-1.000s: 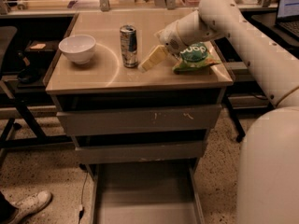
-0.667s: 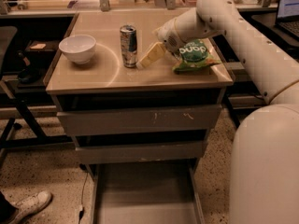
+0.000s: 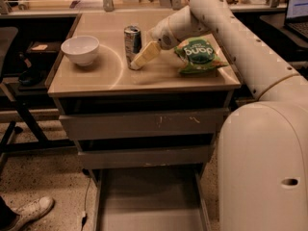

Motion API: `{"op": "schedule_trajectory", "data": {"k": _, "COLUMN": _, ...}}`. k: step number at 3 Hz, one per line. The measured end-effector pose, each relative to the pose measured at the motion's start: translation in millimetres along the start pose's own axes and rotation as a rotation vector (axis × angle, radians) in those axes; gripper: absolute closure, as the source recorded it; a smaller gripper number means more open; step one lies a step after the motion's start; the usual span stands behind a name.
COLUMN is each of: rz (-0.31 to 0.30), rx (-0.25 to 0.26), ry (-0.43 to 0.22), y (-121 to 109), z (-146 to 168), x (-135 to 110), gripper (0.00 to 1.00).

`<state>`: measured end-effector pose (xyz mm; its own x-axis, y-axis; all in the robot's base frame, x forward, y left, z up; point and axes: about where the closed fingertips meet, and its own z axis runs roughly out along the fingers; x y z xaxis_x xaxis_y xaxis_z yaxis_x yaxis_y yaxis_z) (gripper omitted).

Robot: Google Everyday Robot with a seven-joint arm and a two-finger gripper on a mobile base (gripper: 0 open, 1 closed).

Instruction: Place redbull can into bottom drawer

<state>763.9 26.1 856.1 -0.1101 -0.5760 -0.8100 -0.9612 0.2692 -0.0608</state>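
Observation:
The redbull can [image 3: 132, 42] stands upright on the tan countertop [image 3: 144, 76], right of the white bowl [image 3: 80, 49]. My gripper [image 3: 137, 60] reaches in from the right. Its pale fingers [image 3: 144, 56] point down-left and lie right beside the can's right side, near its base. The can is not lifted. The bottom drawer [image 3: 149, 201] is pulled out below, with a bare flat grey floor.
A green snack bag [image 3: 197, 54] lies on the countertop right of my gripper, under my arm. The scratched top drawer front [image 3: 144, 124] and the middle drawer front [image 3: 144, 155] are closed. A black frame [image 3: 19, 81] stands at left; a shoe [image 3: 29, 211] is on the floor.
My gripper has slid a little further left toward the can. The can and bowl have not moved.

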Motion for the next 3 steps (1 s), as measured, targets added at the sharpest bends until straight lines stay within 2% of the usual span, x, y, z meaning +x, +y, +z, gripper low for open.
{"op": "schedule_trajectory", "data": {"k": 1, "rz": -0.006, "rx": -0.033, "ry": 0.006, "y": 3, "z": 15, "x": -11, "gripper": 0.0}}
{"op": "schedule_trajectory", "data": {"k": 2, "rz": -0.026, "rx": -0.042, "ry": 0.037, "y": 7, "z": 19, "x": -22, "gripper": 0.0}}
{"op": "schedule_trajectory", "data": {"k": 3, "rz": -0.026, "rx": -0.043, "ry": 0.038, "y": 8, "z": 19, "x": -23, "gripper": 0.18}}
